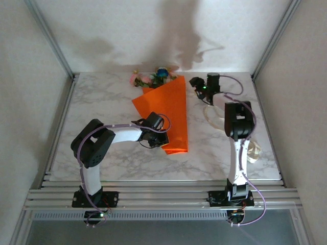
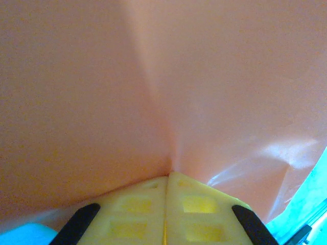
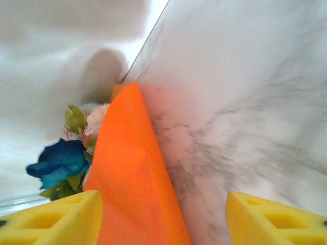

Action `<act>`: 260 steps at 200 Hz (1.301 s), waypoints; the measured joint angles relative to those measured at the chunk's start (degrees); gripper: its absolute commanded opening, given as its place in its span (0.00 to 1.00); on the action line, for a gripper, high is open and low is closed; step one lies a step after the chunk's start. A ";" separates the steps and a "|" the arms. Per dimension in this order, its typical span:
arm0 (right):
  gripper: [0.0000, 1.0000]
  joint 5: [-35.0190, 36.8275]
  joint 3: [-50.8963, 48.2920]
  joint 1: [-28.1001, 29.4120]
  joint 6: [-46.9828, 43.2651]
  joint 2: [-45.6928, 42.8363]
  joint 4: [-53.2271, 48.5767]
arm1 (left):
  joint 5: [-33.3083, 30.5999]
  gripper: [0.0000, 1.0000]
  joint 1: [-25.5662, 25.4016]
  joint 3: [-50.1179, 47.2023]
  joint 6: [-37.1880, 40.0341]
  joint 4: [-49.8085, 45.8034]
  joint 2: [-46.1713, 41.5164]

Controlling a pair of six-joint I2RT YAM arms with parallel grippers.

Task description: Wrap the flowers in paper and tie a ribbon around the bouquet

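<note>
Paper is lying folded over flowers at upper centre. Left gripper is pinching paper, right gripper is gaping wide, and ribbon is lying untied.

White marble-look table with grey veining, boxed in by plain off-white walls at the back and on both sides. Slanting aluminium posts at the two far corners. Slotted aluminium rails along the near edge. Soft, dim light; blurred grey shadows on the back wall above the table's far edge
</note>
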 measured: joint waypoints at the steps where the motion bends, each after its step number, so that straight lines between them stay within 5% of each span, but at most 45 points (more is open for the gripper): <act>1: 0.58 0.24 -0.22 -0.11 -0.17 -0.48 -0.52 | 0.04 0.07 0.02 0.02 0.02 0.00 0.00; 44: 0.54 15.26 -6.75 -8.66 -1.27 -25.18 -30.56 | 0.33 0.07 1.70 0.63 1.18 -0.87 0.04; 61: 0.61 19.10 -11.58 -10.34 -5.68 -31.98 -38.53 | 0.35 0.07 2.73 0.72 1.75 -1.05 0.02; 108: 0.74 22.71 -22.47 -10.45 -19.65 -32.79 -52.15 | 0.46 0.07 4.44 1.75 3.32 -2.32 0.33; 171: 0.70 16.02 -28.37 -20.28 -10.43 -33.27 -49.03 | 1.18 0.07 4.87 2.47 4.50 -3.28 0.72; 260: 0.63 13.53 -20.28 -20.85 10.97 -21.86 -42.05 | 1.22 0.06 4.92 2.47 4.48 -3.28 0.72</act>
